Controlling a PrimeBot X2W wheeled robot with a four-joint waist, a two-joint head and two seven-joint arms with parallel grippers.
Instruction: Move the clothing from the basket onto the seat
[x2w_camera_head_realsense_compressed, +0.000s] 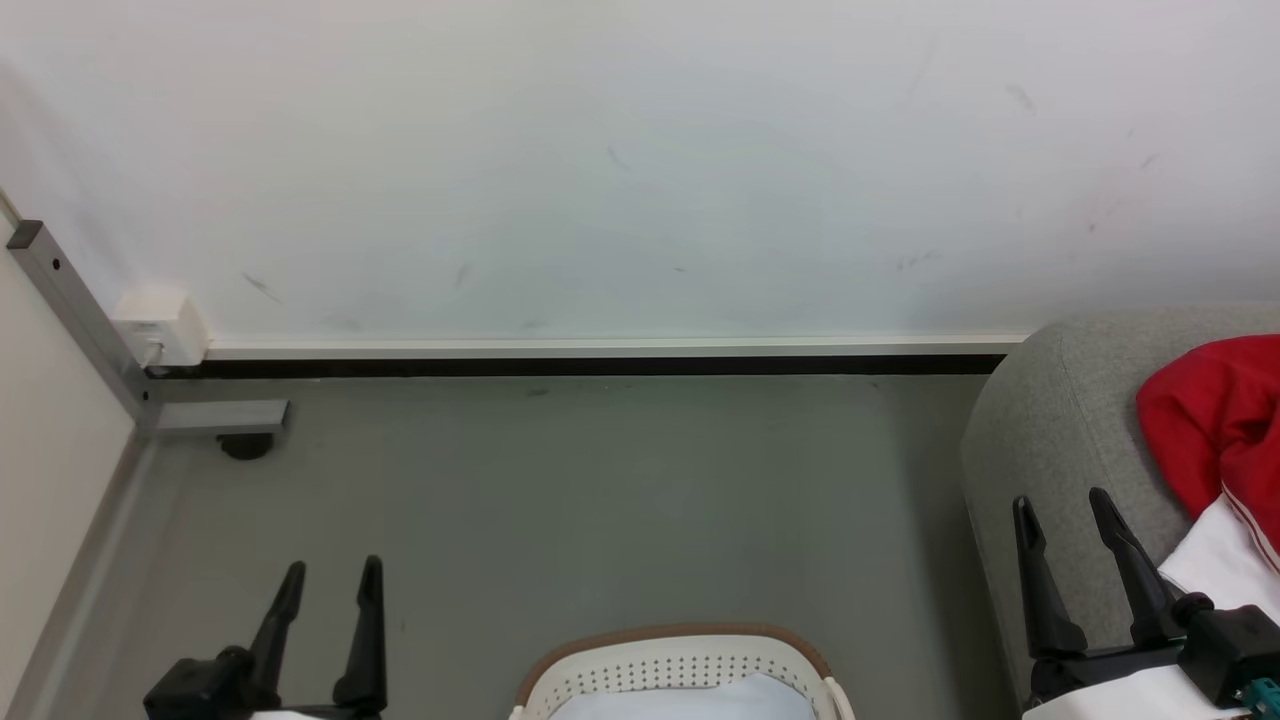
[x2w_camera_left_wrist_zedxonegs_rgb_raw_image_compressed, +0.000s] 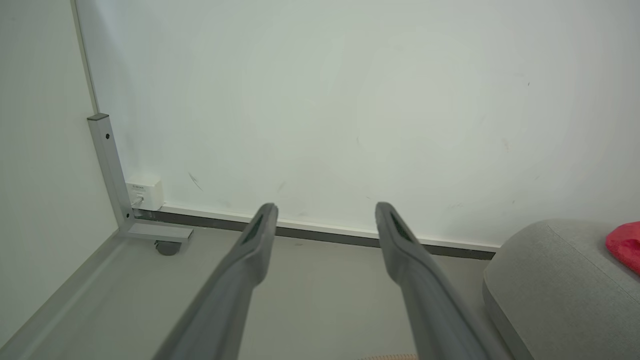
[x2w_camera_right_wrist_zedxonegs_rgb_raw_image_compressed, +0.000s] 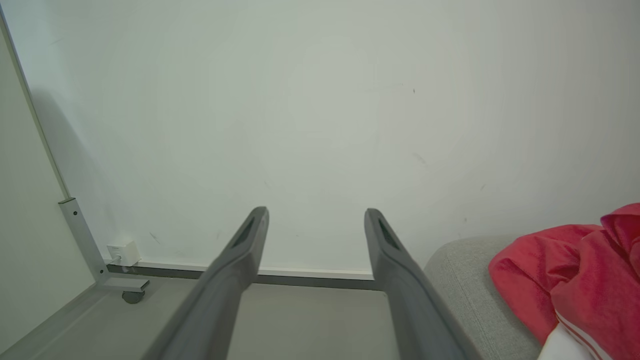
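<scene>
Clothing (x2w_camera_head_realsense_compressed: 1215, 420): red and white, heaped on seat (x2w_camera_head_realsense_compressed: 1060, 430) at right | basket (x2w_camera_head_realsense_compressed: 680, 668): on floor (x2w_camera_head_realsense_compressed: 600, 500) | left gripper (x2w_camera_head_realsense_compressed: 335, 563): fingers (x2w_camera_head_realsense_compressed: 365, 620) wide apart, empty | right gripper (x2w_camera_head_realsense_compressed: 1059, 497): fingers wide apart, empty, beside seat corner

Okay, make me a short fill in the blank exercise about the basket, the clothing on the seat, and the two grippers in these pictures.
1. The clothing lying on the grey seat is partly white and partly bright ____.
2. The band along the rim of the basket is coloured ____.
3. The left gripper and the right gripper both have their jaws ____.

Missing words: red; brown; open.
</scene>
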